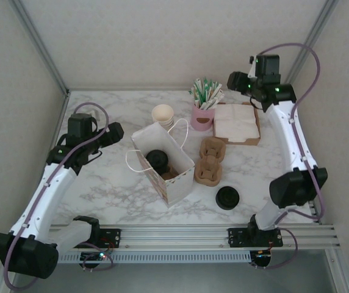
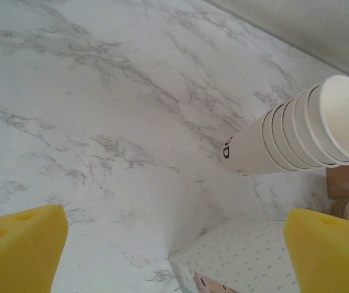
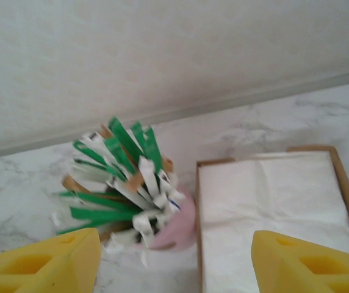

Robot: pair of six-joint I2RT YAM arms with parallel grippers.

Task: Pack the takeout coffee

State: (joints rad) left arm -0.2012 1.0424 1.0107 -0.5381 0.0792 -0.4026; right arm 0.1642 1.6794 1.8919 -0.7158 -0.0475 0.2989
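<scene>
Takeout coffee [image 1: 157,158] sits inside the paper bag [image 1: 178,183].

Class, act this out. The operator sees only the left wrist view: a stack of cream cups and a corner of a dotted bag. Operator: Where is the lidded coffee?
Observer: The takeout coffee sits inside the open paper bag; its black top shows from above.
Operator: Where is the right arm?
Observer: The right gripper is closing, pointed at a pink holder of sachets beside a napkin tray.
Operator: Any spare lid?
Observer: Yes, a loose black lid lies on the table, right of the bag.
</scene>
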